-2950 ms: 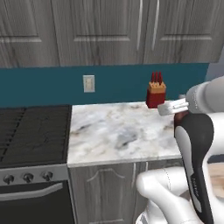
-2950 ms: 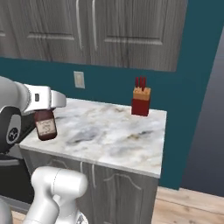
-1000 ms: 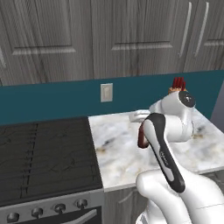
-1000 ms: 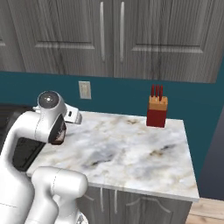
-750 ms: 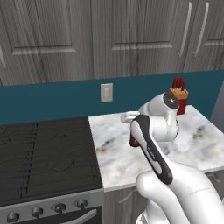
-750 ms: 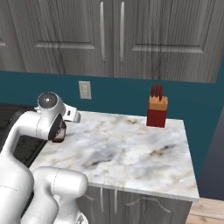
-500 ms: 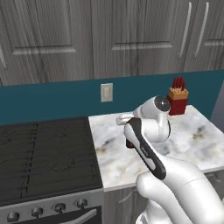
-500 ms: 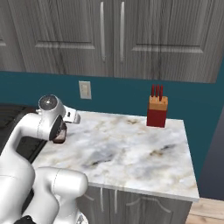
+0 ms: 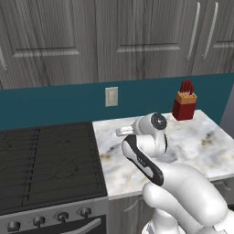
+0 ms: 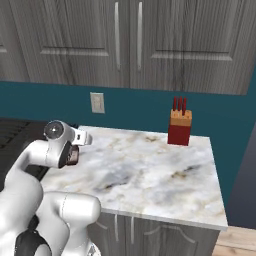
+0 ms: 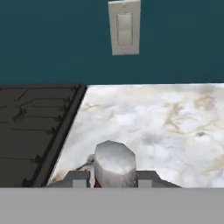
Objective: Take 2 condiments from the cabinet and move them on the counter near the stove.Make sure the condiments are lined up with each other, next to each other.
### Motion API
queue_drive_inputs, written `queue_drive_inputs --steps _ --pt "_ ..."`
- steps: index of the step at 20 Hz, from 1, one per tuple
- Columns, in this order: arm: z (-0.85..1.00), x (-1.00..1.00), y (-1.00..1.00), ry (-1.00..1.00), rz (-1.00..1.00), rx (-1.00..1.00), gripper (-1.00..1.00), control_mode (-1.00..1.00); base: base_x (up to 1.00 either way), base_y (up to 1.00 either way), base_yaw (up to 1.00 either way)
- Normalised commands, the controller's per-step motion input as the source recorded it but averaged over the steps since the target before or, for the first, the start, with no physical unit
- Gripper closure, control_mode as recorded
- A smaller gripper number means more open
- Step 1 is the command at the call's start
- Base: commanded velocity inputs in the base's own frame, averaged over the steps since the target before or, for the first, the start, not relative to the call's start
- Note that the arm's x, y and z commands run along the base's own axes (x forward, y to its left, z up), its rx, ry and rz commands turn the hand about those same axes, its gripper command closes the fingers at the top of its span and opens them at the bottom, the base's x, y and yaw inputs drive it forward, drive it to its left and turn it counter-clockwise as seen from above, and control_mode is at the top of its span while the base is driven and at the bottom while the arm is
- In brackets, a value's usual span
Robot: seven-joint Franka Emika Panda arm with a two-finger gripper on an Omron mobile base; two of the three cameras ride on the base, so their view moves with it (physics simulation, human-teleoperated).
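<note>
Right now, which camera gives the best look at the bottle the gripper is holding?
The hand view: the bottle's pale cap sits large between the closed fingers, over the counter near the stove. The right base view shows a small dark brown sliver beside the wrist. In the left base view the arm hides it.

No text, label or number is readable on anything here.

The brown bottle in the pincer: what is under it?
The marble counter, close to the stove edge. The brown bottle hides its own base, so contact cannot be seen.
</note>
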Motion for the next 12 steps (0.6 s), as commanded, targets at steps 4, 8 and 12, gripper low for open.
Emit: queue_drive_inputs --steps 4,8,12 --pt "-0.16 0.55 0.0 -0.1 -0.02 -0.1 1.0 -1.0 0.0 0.0 0.0" --pt "-0.13 0.6 0.0 -0.01 -0.06 -0.12 1.0 -1.0 0.0 0.0 0.0" --pt "-0.12 0.5 -0.03 0.0 -0.05 -0.04 1.0 -1.0 0.0 0.0 0.0"
